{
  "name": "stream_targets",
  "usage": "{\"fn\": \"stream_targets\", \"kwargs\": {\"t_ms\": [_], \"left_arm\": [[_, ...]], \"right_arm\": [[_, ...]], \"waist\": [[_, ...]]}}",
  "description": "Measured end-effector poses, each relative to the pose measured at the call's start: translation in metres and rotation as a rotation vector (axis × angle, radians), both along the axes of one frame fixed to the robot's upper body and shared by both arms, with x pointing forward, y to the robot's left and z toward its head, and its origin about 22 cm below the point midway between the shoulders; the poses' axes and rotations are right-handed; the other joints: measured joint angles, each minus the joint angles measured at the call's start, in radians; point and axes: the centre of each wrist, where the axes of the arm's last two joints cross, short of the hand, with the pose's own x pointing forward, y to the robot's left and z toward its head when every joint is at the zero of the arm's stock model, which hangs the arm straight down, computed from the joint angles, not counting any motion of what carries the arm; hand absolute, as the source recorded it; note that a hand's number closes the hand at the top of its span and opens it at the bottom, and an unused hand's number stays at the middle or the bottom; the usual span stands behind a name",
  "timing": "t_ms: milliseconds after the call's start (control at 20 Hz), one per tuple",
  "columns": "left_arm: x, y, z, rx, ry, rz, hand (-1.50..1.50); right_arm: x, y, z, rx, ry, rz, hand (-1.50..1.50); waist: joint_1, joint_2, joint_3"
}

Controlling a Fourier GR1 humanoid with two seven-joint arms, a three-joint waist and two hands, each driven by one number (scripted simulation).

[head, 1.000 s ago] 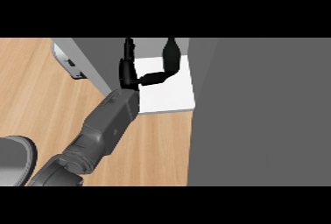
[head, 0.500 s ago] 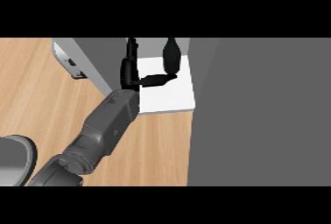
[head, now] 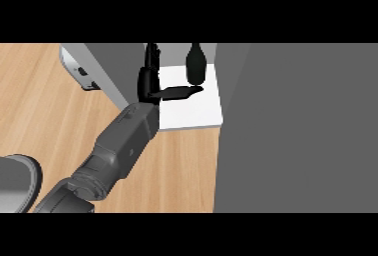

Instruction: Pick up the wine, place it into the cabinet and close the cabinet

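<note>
**Wine bottle on cabinet shelf, left hand spread beside it**

Cabinet door: big grey panel, fills the right side of the view from top to bottom, hiding the worktop's right part. No writing on it.

Worktop: light wood grain, visible on the left and as a strip running to the near edge, between the forearm and the door.

Left forearm: grey, comes in from the near-left corner and slants up toward the far edge, reaching into the cabinet opening.

Cabinet: grey side wall at the far edge, left of the opening. White shelf floor inside, bright, its near edge meeting the wood.

Grey rounded object: at the near-left edge, cut off by the frame; cannot tell what it is.

Small grey-white appliance: at the far-left, behind the cabinet wall, mostly hidden.

Left hand: black, fingers straight and pointing toward the far edge, thumb stuck out sideways to the right. Spread, holding nothing.

Wine bottle: dark, standing on the white shelf at its far part, just right of the fingers. The thumb tip lies just below its base; contact cannot be told. No label or lettering readable.

Right hand not seen.
</note>
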Motion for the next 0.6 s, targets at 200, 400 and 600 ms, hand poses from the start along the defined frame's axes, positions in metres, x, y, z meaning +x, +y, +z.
{"fn": "stream_targets", "kwargs": {"t_ms": [200, 400, 600], "left_arm": [[-0.001, 0.000, -0.001, -0.035, -0.007, -0.014, -1.50], [-0.004, 0.000, -0.004, -0.065, -0.003, -0.017, -1.50], [-0.014, 0.002, -0.016, -0.083, 0.010, -0.016, -1.50]], "right_arm": [[-0.002, 0.003, -0.003, 0.011, 0.005, 0.014, -1.50], [-0.003, 0.005, -0.004, 0.018, 0.015, 0.015, -1.50], [-0.002, 0.004, -0.004, 0.015, 0.012, 0.009, -1.50]], "waist": [[-0.001, -0.003, 0.000], [-0.002, -0.010, 0.002], [0.008, -0.016, 0.002]]}}
